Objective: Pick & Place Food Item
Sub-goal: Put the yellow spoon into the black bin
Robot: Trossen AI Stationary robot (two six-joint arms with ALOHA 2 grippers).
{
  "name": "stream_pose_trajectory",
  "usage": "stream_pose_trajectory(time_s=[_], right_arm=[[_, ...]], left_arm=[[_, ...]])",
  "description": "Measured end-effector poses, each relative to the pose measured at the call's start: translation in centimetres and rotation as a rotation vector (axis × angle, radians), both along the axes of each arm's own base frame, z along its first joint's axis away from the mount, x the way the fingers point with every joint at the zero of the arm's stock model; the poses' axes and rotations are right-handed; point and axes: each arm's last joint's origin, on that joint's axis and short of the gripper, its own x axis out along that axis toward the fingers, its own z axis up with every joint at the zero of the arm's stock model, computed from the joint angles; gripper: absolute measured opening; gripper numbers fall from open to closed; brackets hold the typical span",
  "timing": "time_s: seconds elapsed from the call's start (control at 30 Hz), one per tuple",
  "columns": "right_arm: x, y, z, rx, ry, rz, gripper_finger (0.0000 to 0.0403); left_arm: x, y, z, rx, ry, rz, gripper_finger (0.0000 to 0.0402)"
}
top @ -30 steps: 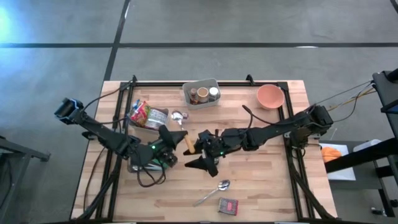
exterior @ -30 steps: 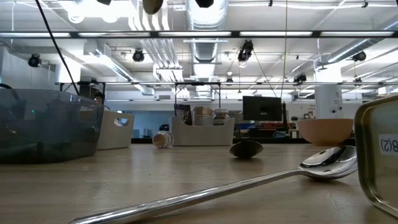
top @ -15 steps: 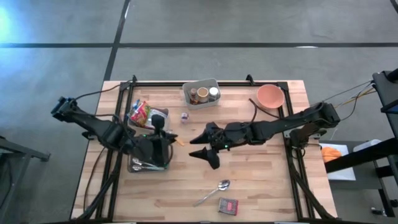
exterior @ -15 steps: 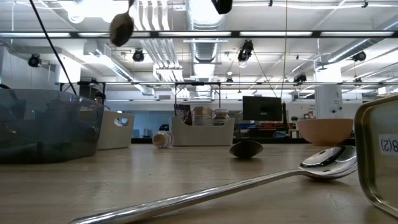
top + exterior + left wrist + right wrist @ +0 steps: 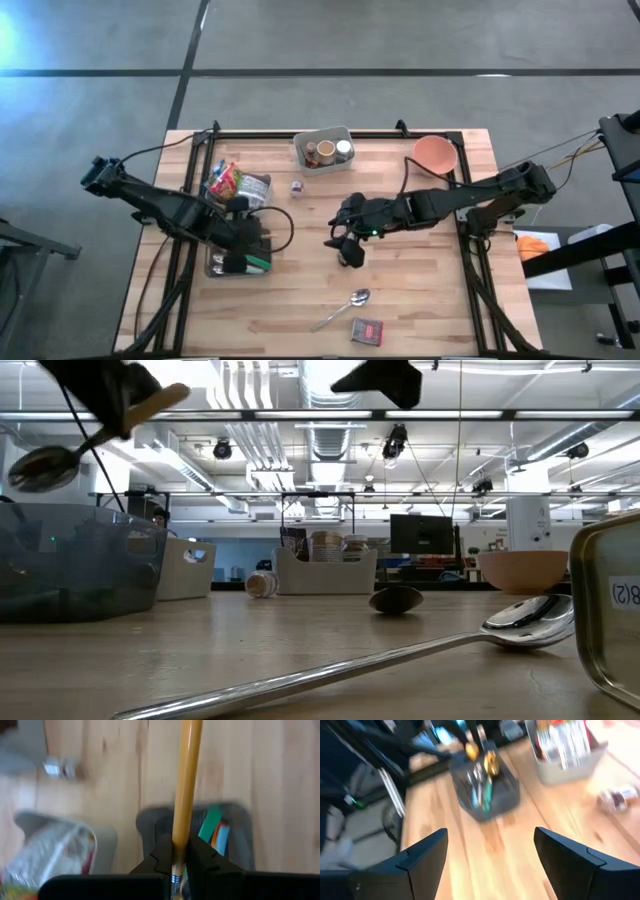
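My left gripper (image 5: 240, 252) hangs over the dark utensil bin (image 5: 214, 268) near the table's left edge, shut on a spoon with a wooden handle (image 5: 185, 785). In the low view the spoon's metal bowl (image 5: 40, 465) hangs above the bin (image 5: 80, 560), and the handle's end (image 5: 160, 400) points up and away. My right gripper (image 5: 345, 248) hovers open over the middle of the table with nothing between its fingers (image 5: 425, 855). Snack bags lie in a light grey bin (image 5: 235, 185) behind the utensil bin. My left gripper pinches the spoon's wooden handle (image 5: 178, 842) between its two fingers, close to the metal ferrule (image 5: 174, 879). The fingers come from above, slanting down, and lie across the handle. The spoon is lifted clear and tilted, bowl low and handle end high.
At the far edge stand a white bin with jars (image 5: 323, 150) and a pink bowl (image 5: 435, 155). A small jar (image 5: 297, 187) lies on the table. Near the front edge lie a metal spoon (image 5: 345, 305) and a small tin (image 5: 368, 330).
My left gripper has carried the wooden-handled spoon from the table's middle toward the left edge, over the utensil bin, rolling its wrist and tipping downward; the spoon's bowl has swung lower. My right gripper has drawn back a little toward the right and tipped down, staying open.
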Motion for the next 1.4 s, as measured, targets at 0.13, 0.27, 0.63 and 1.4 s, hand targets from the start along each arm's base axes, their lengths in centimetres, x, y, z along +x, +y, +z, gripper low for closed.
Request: stream_pose_trajectory(time_s=[0.13, 0.27, 0.63, 1.4], right_arm=[[-0.1, 0.0, -1.4, -0.001, 0.087, -0.014, 0.0293], [0.2, 0.0, -2.7, -0.011, 0.130, -0.035, 0.0293], [0.7, -0.1, -4.5, -0.071, 0.186, -0.065, 0.0293], [0.2, -0.3, -7.0, -0.124, 0.204, -0.127, 0.0293]], left_arm=[[-0.6, 0.2, -2.1, -0.009, 0.082, 0.034, 0.0020], [-1.0, 0.2, -4.4, -0.039, 0.143, 0.004, 0.0020], [-1.7, 0.0, -8.6, -0.065, 0.214, -0.319, 0.0020], [-0.5, -1.0, -13.2, -0.141, 0.363, -0.439, 0.0020]])
